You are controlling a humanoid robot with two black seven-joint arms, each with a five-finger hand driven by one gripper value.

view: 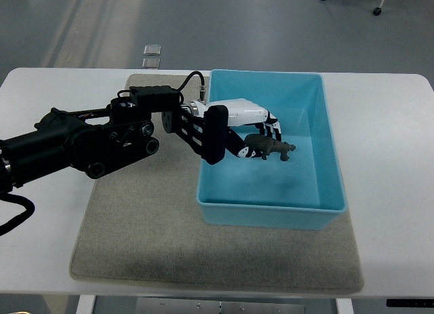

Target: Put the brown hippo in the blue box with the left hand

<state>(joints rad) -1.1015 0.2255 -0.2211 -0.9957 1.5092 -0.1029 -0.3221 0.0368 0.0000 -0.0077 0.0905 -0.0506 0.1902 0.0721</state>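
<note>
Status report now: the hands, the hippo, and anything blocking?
Left hand inside blue box, shut on brown hippo. Hippo not yet released. Right hand not in view. Nothing in the way.

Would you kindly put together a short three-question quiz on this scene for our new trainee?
1. True or false: the left hand is reaching over the wall of the blue box.
2. What is that hand holding?
3. The box rests on: A) the bare white table, B) the grey mat, C) the floor.

Key:
1. True.
2. The brown hippo, held inside the box and not yet released.
3. B. The mat lies on the table.
</note>
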